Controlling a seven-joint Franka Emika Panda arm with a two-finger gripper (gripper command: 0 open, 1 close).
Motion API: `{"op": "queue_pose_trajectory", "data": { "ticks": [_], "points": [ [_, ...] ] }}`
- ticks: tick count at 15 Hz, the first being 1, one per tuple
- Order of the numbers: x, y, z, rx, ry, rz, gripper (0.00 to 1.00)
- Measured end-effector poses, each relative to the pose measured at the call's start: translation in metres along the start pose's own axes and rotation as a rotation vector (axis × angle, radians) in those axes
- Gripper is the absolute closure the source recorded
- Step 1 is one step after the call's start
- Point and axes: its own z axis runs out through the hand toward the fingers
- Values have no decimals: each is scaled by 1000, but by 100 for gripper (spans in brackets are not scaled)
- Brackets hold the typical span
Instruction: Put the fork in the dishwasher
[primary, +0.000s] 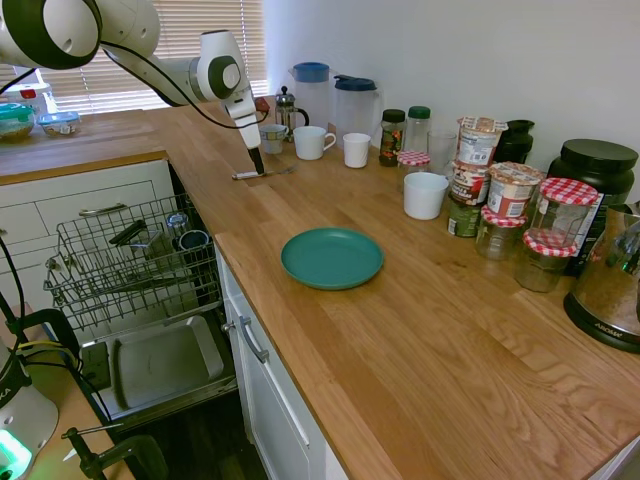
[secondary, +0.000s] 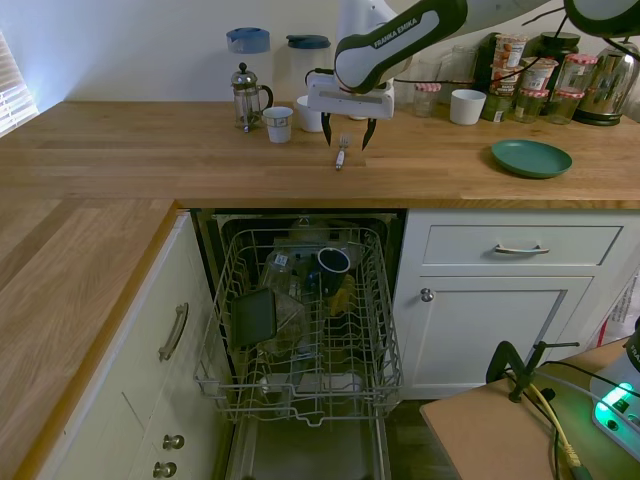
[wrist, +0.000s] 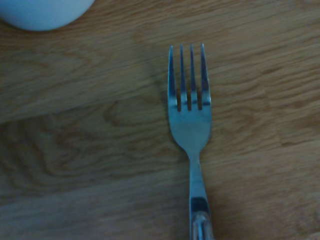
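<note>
The fork (secondary: 341, 152) is lying flat on the wooden surface (secondary: 150, 160), tines pointing toward the mugs at the back, and the hand (secondary: 347, 133) hangs right over it with its fingers spread either side, not touching yet. My guess is it'll be light and stiff but slick, and so thin there's barely any height to pinch. I'd close across the handle near the middle so it doesn't swing, then carry it to the dishwasher (secondary: 300, 330) rack, pulled out below the counter edge

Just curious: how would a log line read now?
phase: reaching | gripper: open, straddling slim silvery metal fork | fork: flat on wooden counter
</note>
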Motion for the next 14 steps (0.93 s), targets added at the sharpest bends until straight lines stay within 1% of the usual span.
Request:
{"op": "queue_pose_trajectory", "data": {
  "ticks": [2,5,9,12,13,14],
  "points": [
    [2,-6,0,-3,17,36,0],
    [1,-11,3,-19,21,52,0],
    [0,-14,16,-48,-7,69,0],
    [-2,-16,20,-57,-14,70,0],
    [-2,-16,22,-61,-14,70,100],
    [-2,-17,24,-63,-13,70,100]
  ]
}}
